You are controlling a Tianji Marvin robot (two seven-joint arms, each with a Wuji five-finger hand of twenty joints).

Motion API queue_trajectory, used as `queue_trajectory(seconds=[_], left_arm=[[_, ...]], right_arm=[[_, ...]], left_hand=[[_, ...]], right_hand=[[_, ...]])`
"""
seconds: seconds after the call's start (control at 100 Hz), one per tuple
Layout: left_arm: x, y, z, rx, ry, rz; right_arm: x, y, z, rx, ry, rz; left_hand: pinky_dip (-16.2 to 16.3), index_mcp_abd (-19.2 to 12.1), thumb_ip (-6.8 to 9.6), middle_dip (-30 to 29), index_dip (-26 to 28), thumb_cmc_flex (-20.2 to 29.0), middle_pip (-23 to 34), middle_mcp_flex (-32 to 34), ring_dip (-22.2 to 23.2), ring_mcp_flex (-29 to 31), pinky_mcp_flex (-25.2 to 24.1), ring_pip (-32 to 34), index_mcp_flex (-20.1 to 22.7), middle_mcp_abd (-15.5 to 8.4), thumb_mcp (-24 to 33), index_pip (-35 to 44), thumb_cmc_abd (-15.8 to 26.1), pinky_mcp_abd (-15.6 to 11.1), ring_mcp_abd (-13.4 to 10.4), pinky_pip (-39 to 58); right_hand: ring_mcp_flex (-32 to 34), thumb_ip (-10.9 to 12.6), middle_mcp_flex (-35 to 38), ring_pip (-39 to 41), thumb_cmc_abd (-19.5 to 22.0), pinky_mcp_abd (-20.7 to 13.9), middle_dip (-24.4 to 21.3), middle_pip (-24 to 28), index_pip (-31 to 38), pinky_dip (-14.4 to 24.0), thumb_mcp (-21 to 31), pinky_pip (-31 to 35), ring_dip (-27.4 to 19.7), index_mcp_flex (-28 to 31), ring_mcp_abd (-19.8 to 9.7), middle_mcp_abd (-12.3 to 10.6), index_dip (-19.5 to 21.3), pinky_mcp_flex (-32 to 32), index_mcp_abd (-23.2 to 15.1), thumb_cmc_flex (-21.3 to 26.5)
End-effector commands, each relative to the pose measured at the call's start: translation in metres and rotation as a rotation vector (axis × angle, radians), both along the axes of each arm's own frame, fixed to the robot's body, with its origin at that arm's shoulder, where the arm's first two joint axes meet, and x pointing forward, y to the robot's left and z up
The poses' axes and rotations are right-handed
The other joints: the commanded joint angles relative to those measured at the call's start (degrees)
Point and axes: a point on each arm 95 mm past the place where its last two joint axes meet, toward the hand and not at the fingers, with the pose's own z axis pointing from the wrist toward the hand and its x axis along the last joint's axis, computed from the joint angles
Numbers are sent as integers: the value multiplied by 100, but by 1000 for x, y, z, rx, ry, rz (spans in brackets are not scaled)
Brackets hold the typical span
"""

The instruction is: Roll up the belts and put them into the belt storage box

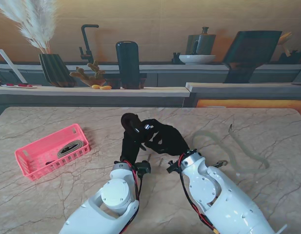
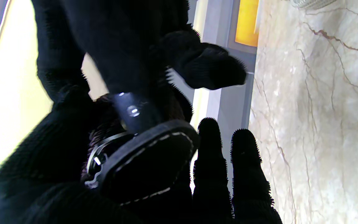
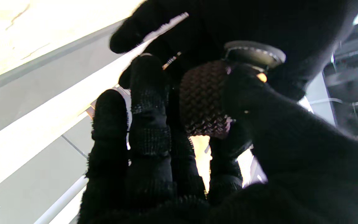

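Table: the marble top [image 1: 267, 195] bears everything; both arms meet over its middle.
Belt storage box: the pink basket [image 1: 30, 168] sits at my left, well apart from the hands, with one rolled belt [image 1: 70, 147] already lying inside.
Loose belt: a pale belt [image 1: 238, 158] snakes flat across the table to my right, limp and untouched; it looks soft and light, so it should coil easily, best begun from the buckle end.
Dark belt: a braided belt [image 3: 202, 96] with a stitched leather tab [image 2: 154, 155] is wound into a coil between the two hands; springy, likely to unwind if released.
Left hand: the left hand [image 1: 132, 127] cups the coil, fingers curled on it.
Right hand: the right hand [image 1: 167, 139] presses the coil from the other side; how firmly is hard to tell, since the gloves blur with it.
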Motion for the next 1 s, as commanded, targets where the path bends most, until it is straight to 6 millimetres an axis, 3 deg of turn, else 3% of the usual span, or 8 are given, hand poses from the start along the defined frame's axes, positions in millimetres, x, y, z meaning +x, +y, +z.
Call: queue_trajectory(seconds=[0.0, 0.08, 0.16, 0.27, 0.46, 0.6, 0.87, 0.99], left_arm=[[3, -9, 19, -44, -27, -2], [3, -9, 20, -43, -21, 5], [3, -9, 20, -38, -15, 12], [4, -7, 19, -34, -1, 8], [7, 0, 12, 11, 25, -41], [9, 6, 8, 50, 46, -81], [12, 17, 3, 128, 55, -154], [13, 22, 2, 143, 69, -223]], right_arm=[[-14, 5, -12, -26, 21, 49], [-15, 2, -12, -36, 6, 55], [-18, -2, -11, -40, -9, 53], [-21, -9, -8, -52, -33, 46], [-27, -21, 0, -41, -85, 12], [-31, -31, 7, -51, -143, -30], [-35, -45, 17, -75, -203, -60], [-35, -51, 23, -106, -233, -54]], left_hand=[[152, -256, 625, 127, 42, 811, 245, 335, 120, 328, 206, 265, 99, -203, 788, 803, 956, -125, -164, 290], [210, -228, 514, 386, 252, 1125, 323, 636, 181, 551, 363, 492, 34, -193, 848, 1601, 904, -74, -115, 476], [283, -236, 336, 985, 502, 1948, -62, 1216, 333, 805, 517, 819, 106, -158, 381, 2256, 793, 17, -35, 711], [418, -365, 383, 1492, 552, 2668, -131, 1945, 680, 1253, 723, 1373, 750, -151, -416, 2685, 986, 247, 125, 1098], [584, -783, 531, 2426, 1024, 3422, 352, 1784, 1609, 1201, 546, 1864, 1166, 81, -1541, 3404, 1416, 511, 301, 1298], [653, -893, 543, 2893, 1265, 3459, 738, 1678, 1889, 1162, 449, 2126, 1318, 206, -1728, 3503, 1592, 648, 440, 1389], [758, -895, 570, 3257, 1507, 3460, 1111, 1686, 2258, 1217, 410, 2405, 1515, 338, -1875, 3435, 1722, 789, 565, 1491], [883, -724, 585, 3266, 1568, 3460, 1261, 1901, 2446, 1419, 503, 2565, 1838, 475, -1932, 3262, 1646, 996, 738, 1618]], right_hand=[[-154, 272, -85, -20, 124, -52, -51, 363, 310, 67, -79, -108, -31, 375, -176, -595, -78, -157, -1183, -331], [-213, 286, -188, -18, 51, -29, -48, 403, 264, 72, -123, -156, -34, 257, -158, -633, -84, -249, -1217, -542], [-224, 290, -235, -6, 10, -11, -30, 465, 243, 88, -133, -177, -34, 194, -155, -643, -81, -294, -1216, -696], [-270, 281, -274, 117, 28, 13, 8, 575, 196, 130, -158, -202, 35, 141, -146, -669, -80, -337, -1224, -903], [-380, 253, -424, 355, 108, 43, 146, 810, 451, 232, -337, -206, 165, 734, -208, -741, 249, -370, -1058, -1075], [-607, 266, -758, 495, 218, 13, 246, 907, 804, 278, -492, -256, 192, 728, -270, -764, 876, -435, -942, -1214], [-993, 286, -1173, 335, 361, 15, 211, 744, 570, 274, -598, -357, 85, 436, -234, -709, 952, -618, -726, -1355], [-1185, 319, -1360, 54, 378, 2, 163, 584, 391, 265, -474, -450, -109, 335, -205, -681, 957, -690, -970, -1116]])
